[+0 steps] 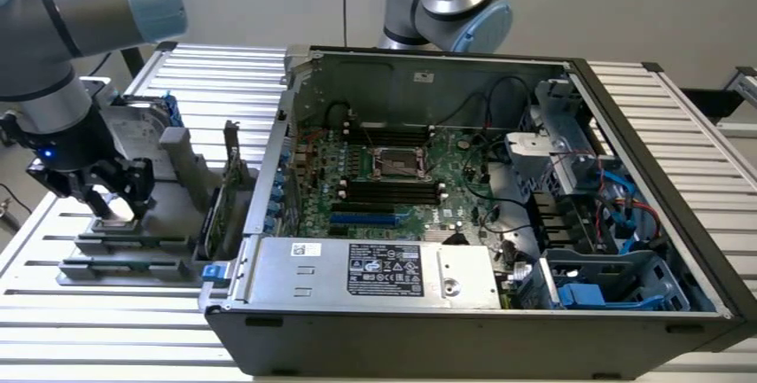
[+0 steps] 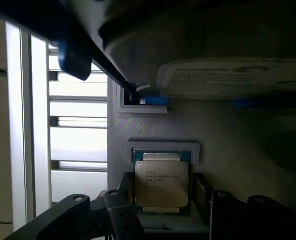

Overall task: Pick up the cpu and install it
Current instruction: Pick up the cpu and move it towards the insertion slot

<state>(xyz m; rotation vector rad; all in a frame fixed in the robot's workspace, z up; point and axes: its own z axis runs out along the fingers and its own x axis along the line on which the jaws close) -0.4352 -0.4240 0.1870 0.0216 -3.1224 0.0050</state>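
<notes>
The fingers point(image 2: 120, 207) stand wide open on either side of the cpu point(image 2: 161, 186), gripping nothing. The chip's printed lettering is small and blurry, but partly legible.

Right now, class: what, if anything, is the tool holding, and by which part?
Nothing is held. The tool, open, straddles the cpu, which lies flat in its grey holder.

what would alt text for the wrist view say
A silver-topped cpu lies flat in a grey holder, with the open gripper straddling it, one jaw on each side. A pale slatted table shows beside the holder.
</notes>
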